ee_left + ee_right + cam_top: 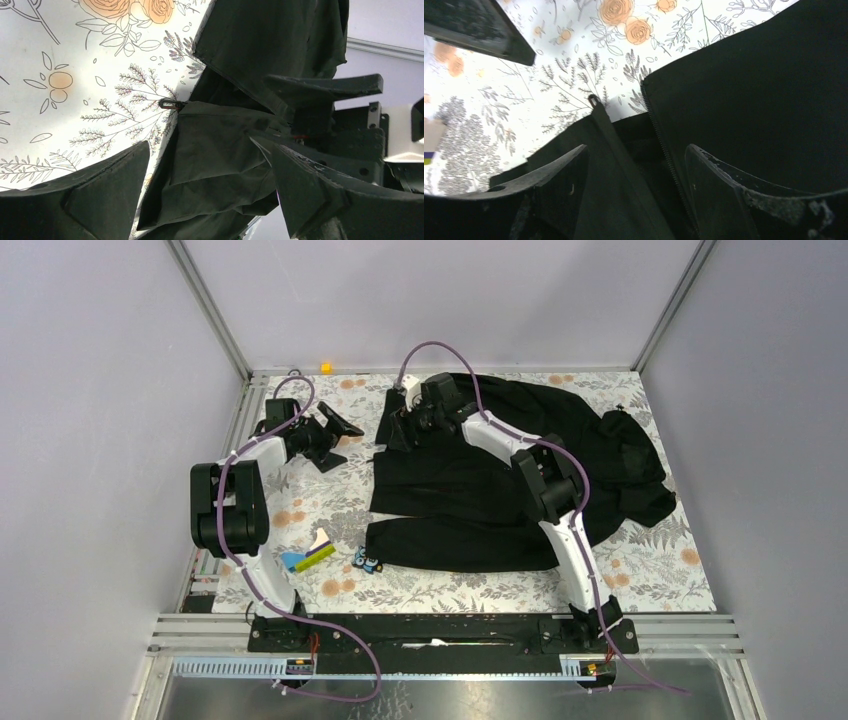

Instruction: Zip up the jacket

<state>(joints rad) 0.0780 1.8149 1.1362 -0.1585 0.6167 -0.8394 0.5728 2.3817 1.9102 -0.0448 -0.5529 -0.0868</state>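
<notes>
**Top external.** Item: the jacket (pixel 520 480), black, spread flat on the floral table (pixel 655 562), filling the centre and the 3 o'clock half. The hood end points to 3 o'clock and the hem edge to 9 o'clock, so the front opening's long axis runs 9 to 3.
- Left gripper (pixel 345 443): jaws spread wide, nothing held, over bare cloth just beside the hem edge. The jacket lies at its 3 o'clock.
- Right gripper (pixel 400 432): over the hem corner at the jacket's 10 o'clock. Its jaws cannot be made out from here.
- Both grippers are near the hem; the right is the nearer, being above fabric.
- The zipper is unreadable, black on black.
- A small yellow-and-blue item (pixel 310 556) sits at 8 o'clock on the table, well apart.

**Left wrist.** Fingers wide apart, empty.
- The zipper pull (pixel 170 104) lies at the fabric's edge, at 11 o'clock from the gap between the jaws and apart from both.
- A finger of the right gripper shows at 3 o'clock above folded fabric. Whether it touches the fabric cannot be told.

**Right wrist.** Jaws wide open with fabric lying between them, gripping nothing visible. Any contact beneath the fingers is hidden.
- The zipper teeth (pixel 664 145) run from 12 toward 5 o'clock along one front edge.
- The pull sits at 11 o'clock on the other flap.
- Judgement: the two sides look unjoined here, so the pull end needs securing before any draw toward the hood.
</notes>
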